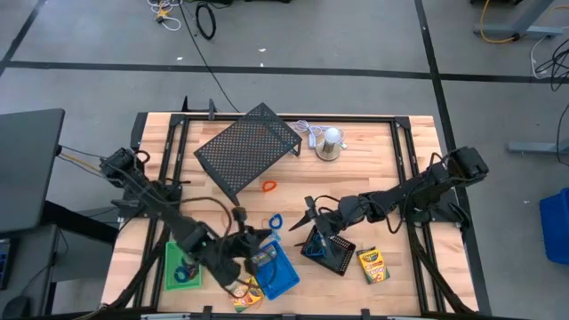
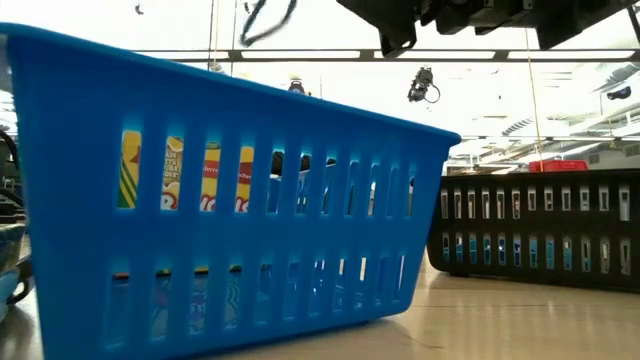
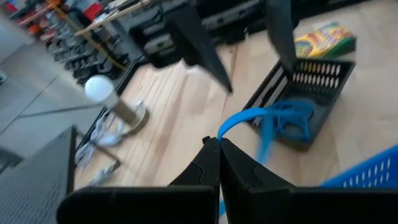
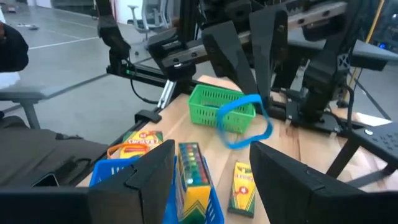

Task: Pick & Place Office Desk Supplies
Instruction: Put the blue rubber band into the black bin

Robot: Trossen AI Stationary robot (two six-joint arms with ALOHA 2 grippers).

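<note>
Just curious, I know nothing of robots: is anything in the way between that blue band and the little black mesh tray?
Nothing lies on the wood between them. The left gripper, shut on the blue band, faces the black mesh tray, but the right gripper hangs open beside it.

Even overhead light falls on the wooden table [image 1: 373,169], shadows soft and short beneath the arms. At table height, bright ceiling lights wash out the room toward 1 o'clock, while the blue tray [image 2: 230,200] looms close and slightly soft. From the left wrist, a blue elastic loop [image 3: 273,121] and the background smear with blur. The right wrist view is clearer, with daylight glare on the floor at 10 o'clock.
</note>
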